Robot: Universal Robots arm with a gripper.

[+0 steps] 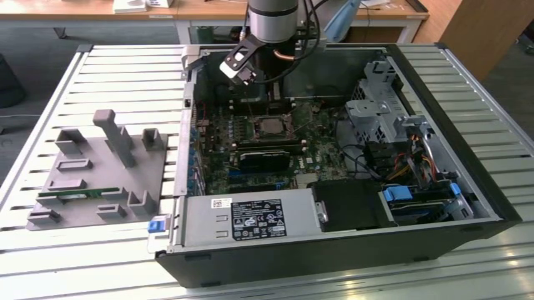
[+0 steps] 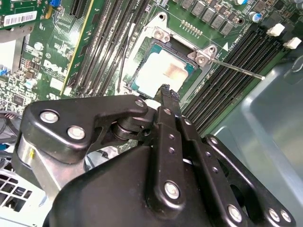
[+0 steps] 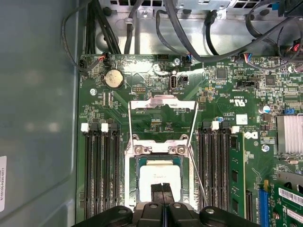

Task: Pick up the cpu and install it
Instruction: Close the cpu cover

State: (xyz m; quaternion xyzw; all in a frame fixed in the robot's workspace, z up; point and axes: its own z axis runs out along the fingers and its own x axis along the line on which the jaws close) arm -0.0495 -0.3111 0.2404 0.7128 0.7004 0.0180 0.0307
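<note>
"Gripper (image 3: 162, 188) first: how do its fingers stand?"

"Pressed together, with just a thin seam between them in the first wrist view. In the second wrist view the gripper (image 2: 165, 91) ends in one narrow black tip, and nothing is clamped in it."

"And the cpu?"

"Already lying flat in its socket on the motherboard (image 3: 156, 71). Both wrist views show it, silver top up: the cpu (image 3: 158, 171) in the first, the cpu (image 2: 158, 71) in the second. The fingertips sit over one edge of it; I cannot tell whether they touch the metal or hang just above."

"Is the socket closed over it?"

"No. The load plate (image 3: 163, 105) is swung open and stands clear of the chip, and the thin lever (image 3: 198, 182) runs free beside the socket, between it and the memory slots (image 3: 222, 165)."

"What does the exterior view give?"

"The arm (image 1: 273, 22) reaches down into the open computer case (image 1: 467, 125), which lies on its side on a slatted table (image 1: 50, 94). The cpu (image 1: 269, 125) shows as a small pale square just below the arm. A grey fixture tray (image 1: 92, 181) sits on the table at the exterior view's left, well apart from the gripper."
</note>
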